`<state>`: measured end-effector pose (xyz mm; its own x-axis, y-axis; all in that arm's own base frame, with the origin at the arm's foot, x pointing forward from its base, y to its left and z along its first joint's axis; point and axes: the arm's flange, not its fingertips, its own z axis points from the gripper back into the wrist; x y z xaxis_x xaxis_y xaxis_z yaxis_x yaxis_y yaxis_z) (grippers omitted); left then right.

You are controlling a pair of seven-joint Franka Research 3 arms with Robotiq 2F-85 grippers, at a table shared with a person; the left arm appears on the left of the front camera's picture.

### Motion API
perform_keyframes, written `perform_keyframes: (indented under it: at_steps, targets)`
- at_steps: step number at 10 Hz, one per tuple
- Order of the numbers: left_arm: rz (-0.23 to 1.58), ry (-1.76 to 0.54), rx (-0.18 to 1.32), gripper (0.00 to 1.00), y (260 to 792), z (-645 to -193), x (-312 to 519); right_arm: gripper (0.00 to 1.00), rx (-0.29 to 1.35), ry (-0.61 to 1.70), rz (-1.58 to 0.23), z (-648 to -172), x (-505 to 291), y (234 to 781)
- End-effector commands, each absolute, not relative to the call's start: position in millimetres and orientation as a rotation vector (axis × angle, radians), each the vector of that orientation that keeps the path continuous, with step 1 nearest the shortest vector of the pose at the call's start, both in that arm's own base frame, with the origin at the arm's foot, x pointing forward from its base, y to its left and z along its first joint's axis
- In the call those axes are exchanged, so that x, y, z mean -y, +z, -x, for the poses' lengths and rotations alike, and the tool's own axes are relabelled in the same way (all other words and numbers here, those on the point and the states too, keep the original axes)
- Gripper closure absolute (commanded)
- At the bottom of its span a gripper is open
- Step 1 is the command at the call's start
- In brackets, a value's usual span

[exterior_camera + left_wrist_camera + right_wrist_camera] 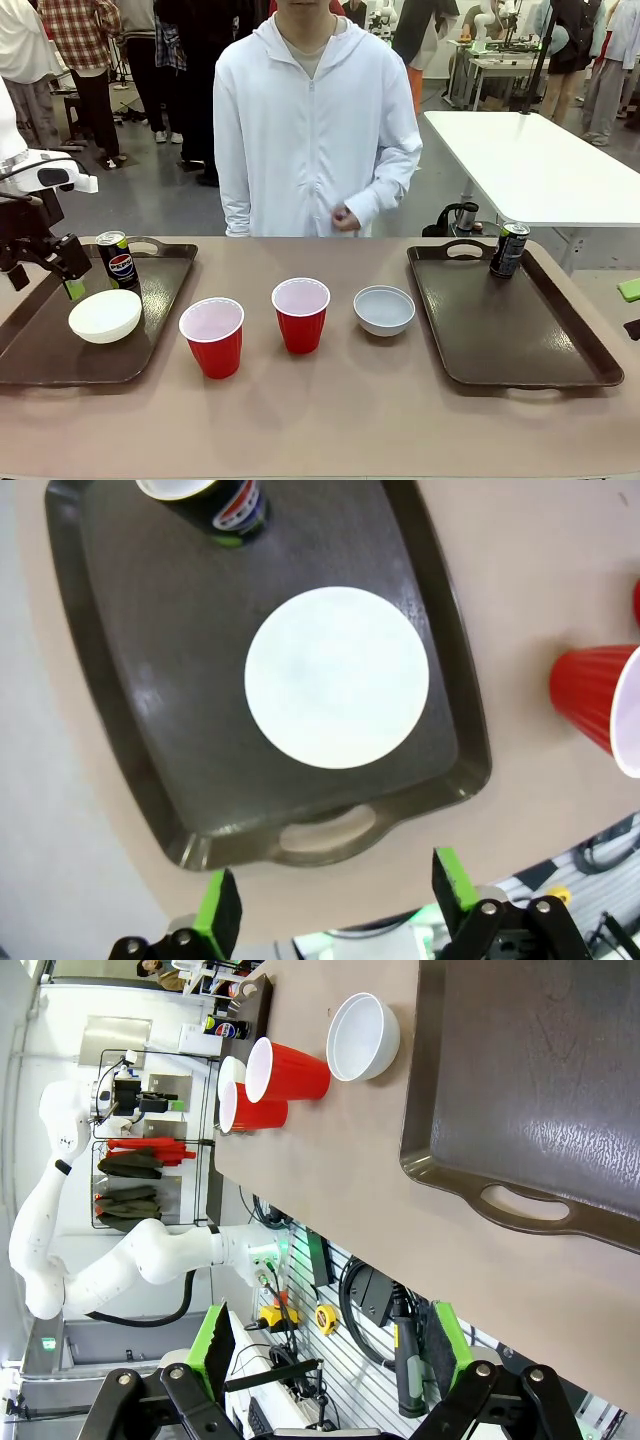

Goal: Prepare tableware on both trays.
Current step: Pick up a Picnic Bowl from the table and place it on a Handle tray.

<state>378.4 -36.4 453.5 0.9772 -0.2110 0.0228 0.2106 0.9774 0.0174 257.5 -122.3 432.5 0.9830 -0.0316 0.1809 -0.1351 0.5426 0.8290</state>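
The table [350, 420] carries both trays. The left tray [30, 350] has a white bowl [105, 315] and a can [118, 260]. The right tray [500, 330] has just a second can [509, 249] at its far corner. Between them stand the grey-blue bowl [384, 309], the nearer red cup [212, 337] and the farther red cup [301, 315].

I judge a cup for the left tray comes next. My left gripper [335, 892] hangs above that tray, jaws wide and empty; the right gripper [330, 1345] is likewise open. I'd pinch the nearer cup's wall gently, since thin plastic flexes, and set it clear of the bowl and can.
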Motion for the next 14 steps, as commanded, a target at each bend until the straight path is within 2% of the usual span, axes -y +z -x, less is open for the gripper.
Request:
perform_keyframes:
  at_steps: [1,2,3,6,9,12,14]
  targets:
    - [-0.015,-0.212,0.025,0.00,453.4,-378.2,36.3,0.00,0.195,0.069,-1.015,-259.3,122.4,431.8]
    - [0.100,-0.273,-0.018,0.00,466.6,-387.4,24.6,0.00,0.182,0.062,-0.997,-257.5,122.3,432.5]
    - [0.230,-0.307,-0.059,0.00,484.4,-397.7,6.5,0.00,0.214,0.092,-0.948,-260.6,111.7,456.5]
    - [0.630,-0.400,-0.119,0.00,520.0,-421.5,-63.7,0.00,0.121,0.035,-0.722,-293.3,45.4,505.0]
    - [1.007,-0.409,-0.020,0.00,519.7,-422.1,-155.5,0.00,-0.004,0.095,-0.565,-328.7,-40.2,538.1]
    - [1.158,-0.369,0.042,0.00,496.9,-399.2,-217.6,0.00,-0.035,0.133,-0.416,-338.9,-113.0,571.1]
    - [1.110,-0.229,0.169,0.00,479.9,-383.9,-231.1,0.00,-0.017,0.174,-0.339,-332.2,-137.8,572.4]
